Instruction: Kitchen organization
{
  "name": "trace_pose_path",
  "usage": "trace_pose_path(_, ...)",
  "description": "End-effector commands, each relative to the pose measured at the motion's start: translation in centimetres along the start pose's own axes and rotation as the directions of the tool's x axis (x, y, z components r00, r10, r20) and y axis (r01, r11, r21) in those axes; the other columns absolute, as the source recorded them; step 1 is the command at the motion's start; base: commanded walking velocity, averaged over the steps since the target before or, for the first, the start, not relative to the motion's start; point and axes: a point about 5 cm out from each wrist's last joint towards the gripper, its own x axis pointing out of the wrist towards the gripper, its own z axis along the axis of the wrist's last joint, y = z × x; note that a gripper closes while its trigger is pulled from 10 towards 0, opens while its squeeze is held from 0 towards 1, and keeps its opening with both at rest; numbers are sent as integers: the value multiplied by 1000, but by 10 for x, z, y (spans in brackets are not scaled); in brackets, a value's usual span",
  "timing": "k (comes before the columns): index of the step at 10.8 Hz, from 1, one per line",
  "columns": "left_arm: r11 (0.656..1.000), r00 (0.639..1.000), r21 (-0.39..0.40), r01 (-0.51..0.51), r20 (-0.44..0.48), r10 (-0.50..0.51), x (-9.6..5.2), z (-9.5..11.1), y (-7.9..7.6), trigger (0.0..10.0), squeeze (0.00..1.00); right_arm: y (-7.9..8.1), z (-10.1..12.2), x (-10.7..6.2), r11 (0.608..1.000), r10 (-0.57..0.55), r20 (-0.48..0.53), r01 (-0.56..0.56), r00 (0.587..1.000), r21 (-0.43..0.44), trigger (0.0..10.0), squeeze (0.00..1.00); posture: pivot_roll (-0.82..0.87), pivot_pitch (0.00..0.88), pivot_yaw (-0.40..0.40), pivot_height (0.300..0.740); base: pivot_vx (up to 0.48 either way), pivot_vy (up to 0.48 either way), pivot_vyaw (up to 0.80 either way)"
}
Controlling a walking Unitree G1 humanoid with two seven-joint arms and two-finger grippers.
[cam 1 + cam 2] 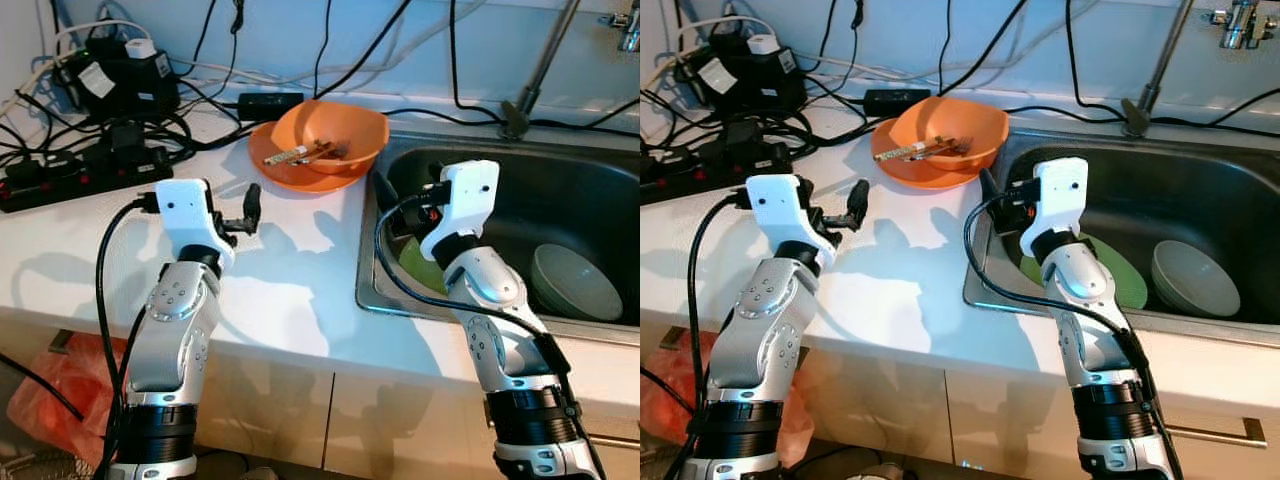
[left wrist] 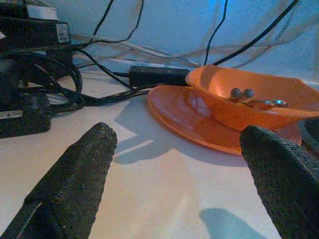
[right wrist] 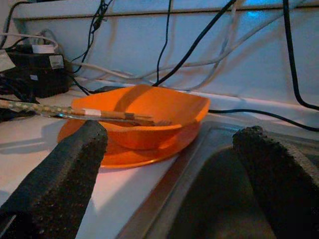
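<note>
Two grippers, left gripper (image 2: 174,164) and right gripper (image 3: 169,169), I hold spread wide, so the orange bowl (image 1: 330,135) ahead fits between.

- You're looking at a glossy orange plastic bowl (image 1: 335,135) on a matching glossy plate (image 2: 184,117).
- The sink (image 1: 580,190) is showing brushed metal.
- The countertop (image 1: 290,280) is looking smooth and white.
- The left gripper's fingers (image 2: 75,184) are showing rough, matt black pads.

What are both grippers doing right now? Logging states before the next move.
Left gripper: open, empty, above the counter.
Right gripper: open, empty, at the sink edge.
</note>
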Motion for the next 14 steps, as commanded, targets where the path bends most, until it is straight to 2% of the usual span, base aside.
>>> trace_pose_path(1,1000,1000,3,1,-2,-1,1,2,0,10000,0,-1,0,-3,1000,-7,-9,7,1000,-2,10000,0,109,60,34,740,0,0,0)
trace_pose_path(3,1000,1000,5,15,-21,-15,2,0,-2,10000,0,-1,-1,-4,1000,-7,-13,7,1000,-2,10000,0,109,65,33,740,0,0,0)
trace_pose_path(6,993,991,52,107,-90,-102,12,-10,-12,10000,0,2,-2,-7,1000,1,-25,-1,1000,8,10000,0,99,91,39,740,0,0,0)
trace_pose_path(9,981,984,98,168,-74,-161,24,2,-20,10000,0,3,-5,-22,1000,-1,-67,2,998,17,10000,0,86,162,63,740,0,0,0)
trace_pose_path(11,980,984,107,171,-75,-163,25,6,-16,10000,0,5,-10,-30,1000,-8,-92,11,996,28,10000,0,100,188,80,740,0,0,0)
trace_pose_path(12,978,981,115,173,-114,-160,29,2,-14,10000,0,9,-10,-31,999,2,-105,3,994,47,10000,0,100,207,85,740,0,0,0)
trace_pose_path(14,982,982,96,160,-120,-148,38,2,-17,10000,0,18,-7,-41,989,120,-144,-106,982,104,10000,0,93,226,90,740,0,0,0)
